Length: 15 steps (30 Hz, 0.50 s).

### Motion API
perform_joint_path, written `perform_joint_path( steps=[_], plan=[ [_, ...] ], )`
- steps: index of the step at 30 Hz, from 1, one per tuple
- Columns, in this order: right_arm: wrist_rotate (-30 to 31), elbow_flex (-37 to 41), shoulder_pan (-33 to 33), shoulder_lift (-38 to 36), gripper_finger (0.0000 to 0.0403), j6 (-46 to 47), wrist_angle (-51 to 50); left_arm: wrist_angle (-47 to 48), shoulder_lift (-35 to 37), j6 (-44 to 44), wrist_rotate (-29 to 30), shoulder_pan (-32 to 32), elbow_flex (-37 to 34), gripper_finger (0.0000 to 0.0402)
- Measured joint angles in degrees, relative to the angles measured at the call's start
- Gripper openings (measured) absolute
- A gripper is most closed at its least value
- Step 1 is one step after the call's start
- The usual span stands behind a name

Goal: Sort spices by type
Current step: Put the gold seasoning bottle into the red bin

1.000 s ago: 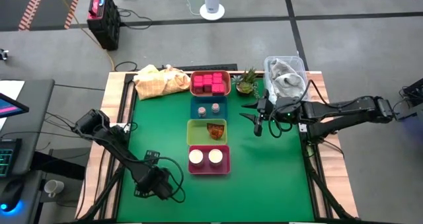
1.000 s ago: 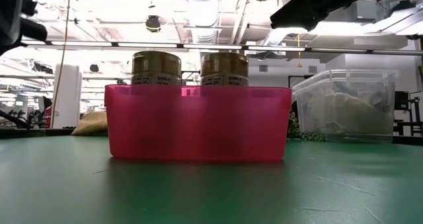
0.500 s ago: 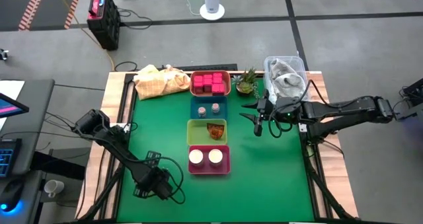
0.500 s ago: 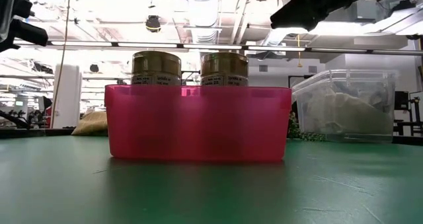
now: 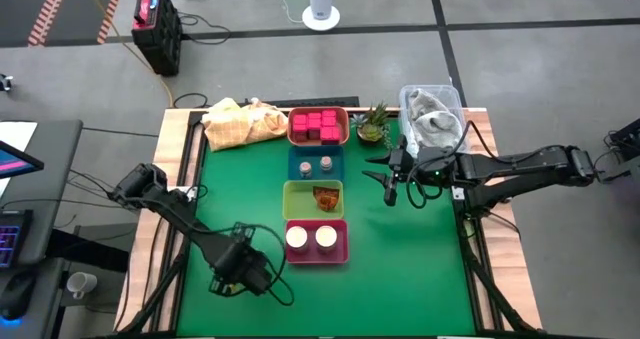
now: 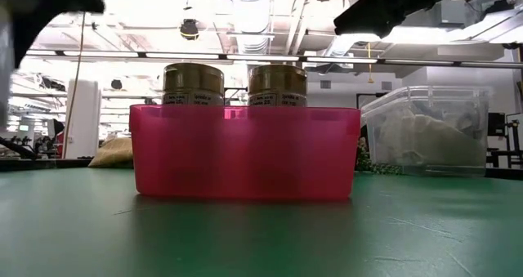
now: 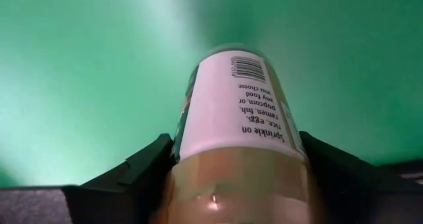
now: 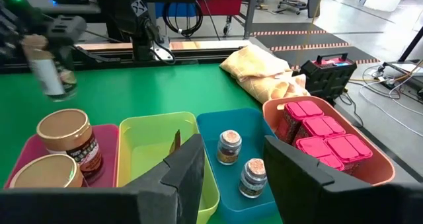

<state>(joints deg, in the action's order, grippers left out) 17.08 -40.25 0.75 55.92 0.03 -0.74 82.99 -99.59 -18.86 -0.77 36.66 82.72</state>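
My left gripper [image 5: 236, 266] hangs over the green mat's near left part, shut on a small spice jar [image 7: 231, 118] with a white label; the right wrist view shows that jar [image 8: 47, 73] too. A column of trays runs down the mat's middle. The far tray holds pink-red cubes [image 5: 318, 126], the blue tray two tiny shaker jars [image 5: 316, 165], the green tray an orange-brown packet [image 5: 324, 196], and the magenta tray two tan-topped jars [image 5: 311, 238]. My right gripper [image 5: 390, 187] waits open, right of the trays, with nothing between its fingers. My left gripper pinches the jar's upper body [image 7: 198, 178] between its two fingers [image 7: 142, 171], one on each side. The fingers come from above, pointing down along the jar. The jar hangs below them, nearly upright, its bottom [image 8: 65, 89] clear of the mat.
A yellow cloth bag [image 5: 240, 122] lies at the far left corner. A small potted plant [image 5: 373, 124] and a clear plastic bin [image 5: 432, 114] stand at the far right. Bare green mat [image 5: 420, 269] lies on both sides of the tray column.
My left gripper has risen and shifted a little toward the table's right, closer to the magenta tray. My right arm has kept still.
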Motion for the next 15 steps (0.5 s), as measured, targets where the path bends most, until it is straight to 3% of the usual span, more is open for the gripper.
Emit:
perform_joint_path(
  steps=[9, 15],
  plan=[
    [-0.02, 0.00, -0.04, 0.01, 0.0182, -0.04, -0.04, 7.28, -4.64, 7.96, 7.28, -5.44, 13.80, 0.0270],
    [-0.02, 0.00, -0.04, 0.00, 0.0182, -0.24, -0.06, 7.25, -7.88, 15.15, 9.85, -9.04, 16.02, 0.0270]
  ],
)
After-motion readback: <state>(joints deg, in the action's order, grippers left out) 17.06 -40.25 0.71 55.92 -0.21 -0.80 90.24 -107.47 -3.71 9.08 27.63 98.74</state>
